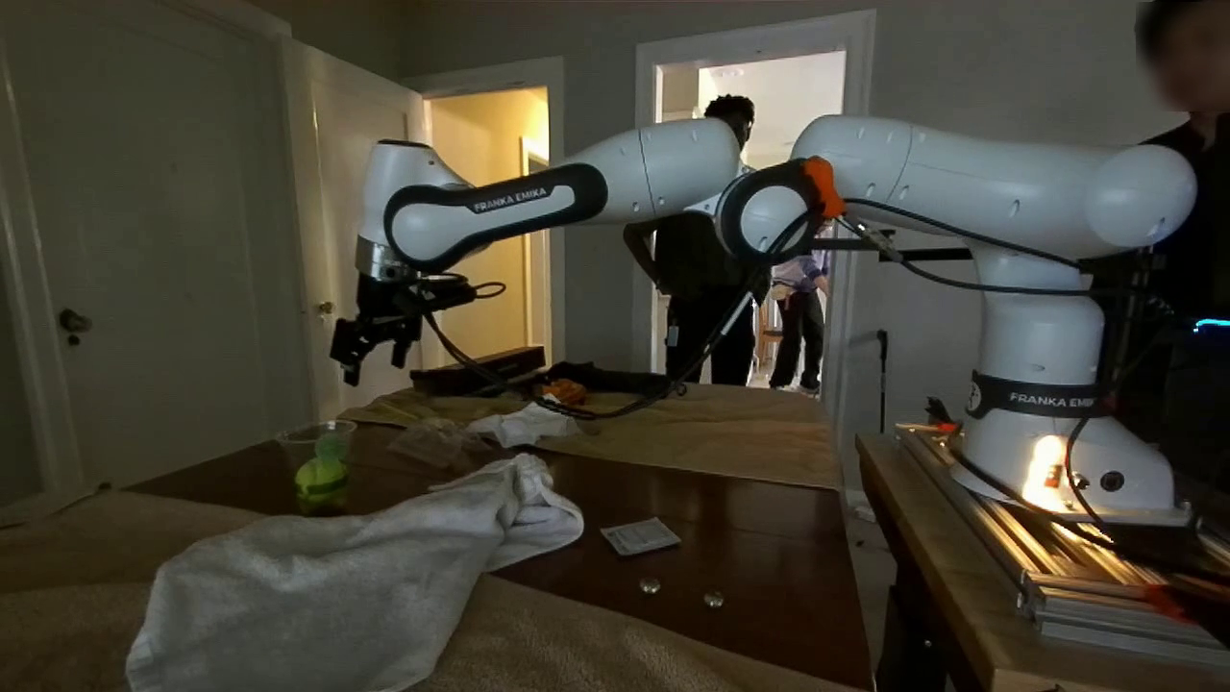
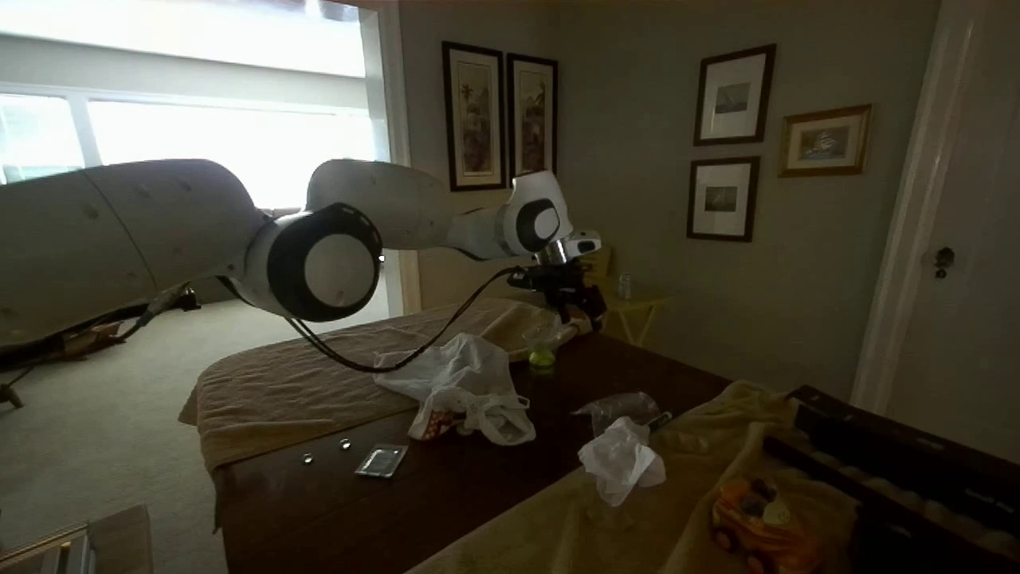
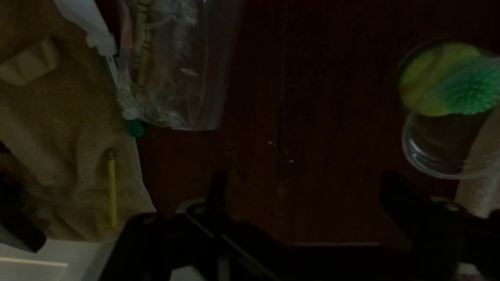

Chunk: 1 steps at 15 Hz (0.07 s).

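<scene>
My gripper (image 3: 304, 177) stands open above the dark wooden table, with nothing between its black fingers. In both exterior views the gripper (image 1: 376, 365) (image 2: 586, 317) hangs at the table's far end from the robot's base, clear of the surface. Beside the right finger in the wrist view is a clear plastic cup (image 3: 441, 171). A green spiky ball (image 3: 470, 88) and a yellow-green round thing (image 3: 420, 76) show inside the cup. Left of the fingers lies a clear plastic bag (image 3: 175, 78) with crayon-like sticks in it.
A yellow pencil (image 3: 112, 191) lies on a tan towel (image 3: 78, 164). A large crumpled white cloth or bag (image 1: 336, 586), a flat silvery packet (image 1: 641, 536) and two small shiny discs share the table. White tissue (image 2: 623, 461), an orange toy car (image 2: 761, 518) and a dark rack stand nearby.
</scene>
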Tool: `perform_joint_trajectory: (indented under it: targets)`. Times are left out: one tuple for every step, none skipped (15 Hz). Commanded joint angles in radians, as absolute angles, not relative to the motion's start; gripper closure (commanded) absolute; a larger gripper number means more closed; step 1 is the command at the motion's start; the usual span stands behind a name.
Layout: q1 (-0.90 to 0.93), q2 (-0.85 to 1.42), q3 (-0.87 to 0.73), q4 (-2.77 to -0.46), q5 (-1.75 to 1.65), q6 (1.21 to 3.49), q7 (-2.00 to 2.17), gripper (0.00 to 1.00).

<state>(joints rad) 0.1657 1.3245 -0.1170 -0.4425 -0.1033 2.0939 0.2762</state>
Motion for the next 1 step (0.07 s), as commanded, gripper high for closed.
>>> perform_joint_trajectory:
  targets:
    - [0.166, 1.32, -0.112, -0.448, -0.108, 2.095, 0.278, 0.0]
